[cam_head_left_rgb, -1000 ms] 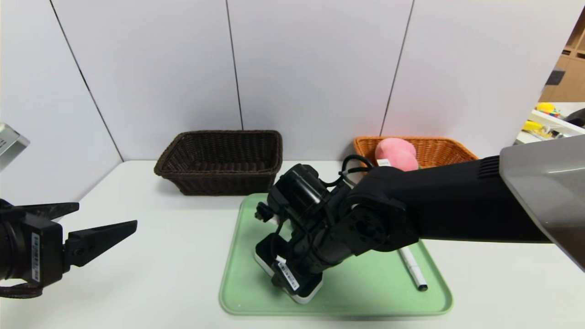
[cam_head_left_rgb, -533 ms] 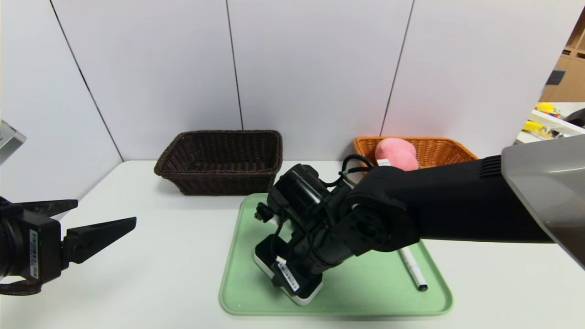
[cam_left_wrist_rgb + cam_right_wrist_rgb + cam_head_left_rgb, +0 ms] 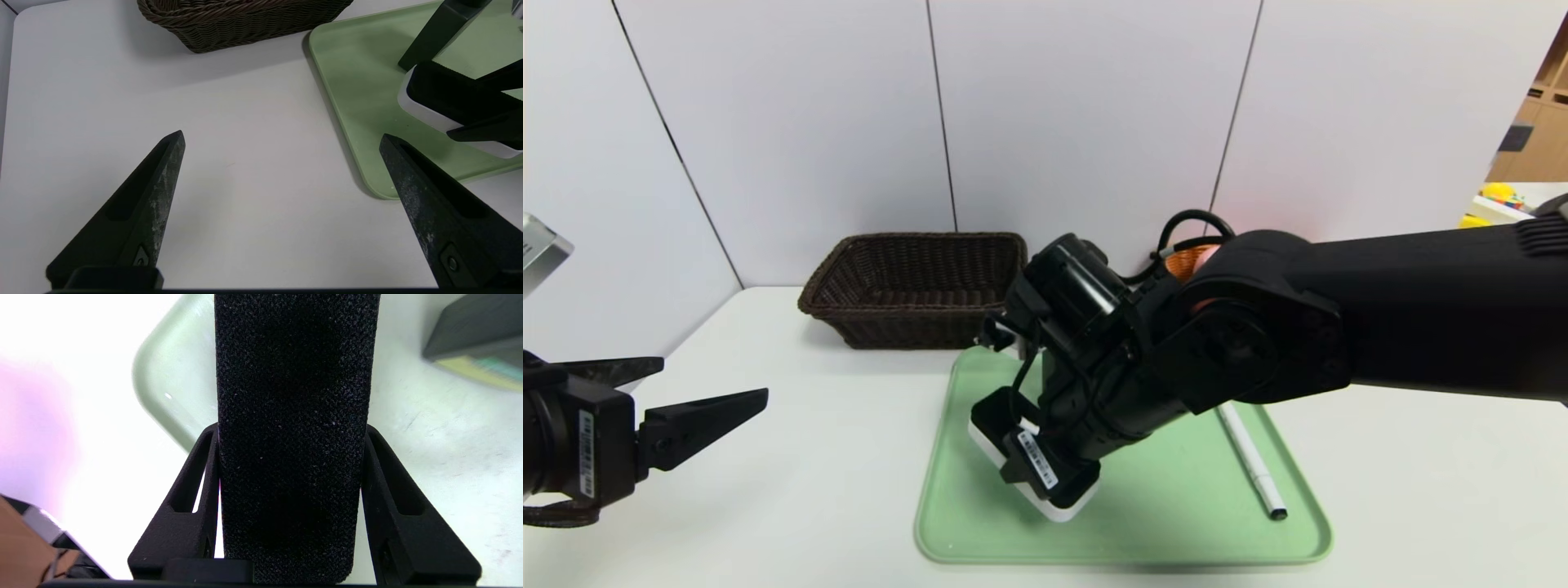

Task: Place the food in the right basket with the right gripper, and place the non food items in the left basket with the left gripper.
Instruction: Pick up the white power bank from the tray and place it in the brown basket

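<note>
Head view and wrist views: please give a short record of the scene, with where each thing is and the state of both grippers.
right gripper: shut on eraser, over tray
eraser: held by its long sides, tilted
left gripper: open, holds nothing, over table left of tray
tray: green, on table
pen: lying on tray, right part
dark object: on tray, near right gripper
dark basket: behind tray, to the left
orange basket: mostly hidden behind right arm
</note>
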